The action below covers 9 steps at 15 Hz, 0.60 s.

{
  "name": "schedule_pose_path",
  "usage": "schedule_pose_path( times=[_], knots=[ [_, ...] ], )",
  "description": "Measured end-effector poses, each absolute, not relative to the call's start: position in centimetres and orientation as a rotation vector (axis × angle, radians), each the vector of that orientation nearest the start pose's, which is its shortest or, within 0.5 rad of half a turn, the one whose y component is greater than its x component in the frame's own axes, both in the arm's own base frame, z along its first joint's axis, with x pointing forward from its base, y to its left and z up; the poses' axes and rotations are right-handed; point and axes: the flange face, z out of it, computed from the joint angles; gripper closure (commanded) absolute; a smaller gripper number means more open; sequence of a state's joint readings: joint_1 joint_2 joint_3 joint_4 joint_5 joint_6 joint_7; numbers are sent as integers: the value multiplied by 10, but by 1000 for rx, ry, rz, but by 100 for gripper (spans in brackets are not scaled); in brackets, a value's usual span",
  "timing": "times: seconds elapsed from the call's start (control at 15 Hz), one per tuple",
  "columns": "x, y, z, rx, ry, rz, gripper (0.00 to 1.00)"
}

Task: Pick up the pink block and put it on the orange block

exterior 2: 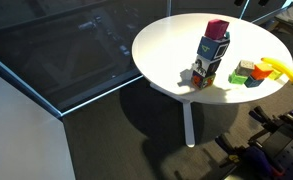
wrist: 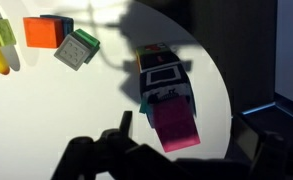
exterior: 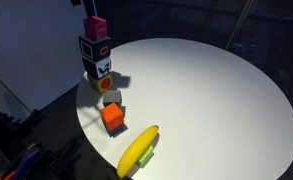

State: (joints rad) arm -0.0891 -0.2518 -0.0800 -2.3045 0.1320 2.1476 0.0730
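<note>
The pink block [exterior: 95,27] sits on top of a stack of black-and-white patterned cubes [exterior: 95,55] near the edge of the white round table; it also shows in an exterior view [exterior 2: 217,29]. The orange block [exterior: 112,118] stands on a dark blue block between the stack and the banana. In the wrist view the pink block [wrist: 174,125] lies between my two dark fingers, seen from above. My gripper [wrist: 186,142] is open and empty, above the block, not touching it. The orange block [wrist: 44,32] is at the upper left of the wrist view.
A small grey cube [wrist: 76,50] sits beside the orange block. A yellow banana [exterior: 138,150] lies on a green piece near the table's rim [exterior: 86,125]. The table stands over a dark floor with a glass panel [exterior 2: 76,60] beside it.
</note>
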Motion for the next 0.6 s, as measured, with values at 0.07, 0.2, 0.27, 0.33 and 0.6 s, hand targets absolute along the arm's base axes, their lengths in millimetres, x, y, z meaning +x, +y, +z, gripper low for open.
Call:
schedule_pose_path(
  times=[0.07, 0.2, 0.27, 0.33, 0.6],
  knots=[
    [478, -74, 457, -2976, 453, -153, 0],
    [489, -73, 460, -2979, 445, -159, 0],
    [495, -74, 461, -2981, 443, -164, 0],
    [501, -74, 462, -2982, 442, -169, 0],
    [524, -76, 463, -2987, 437, -163, 0]
  ],
)
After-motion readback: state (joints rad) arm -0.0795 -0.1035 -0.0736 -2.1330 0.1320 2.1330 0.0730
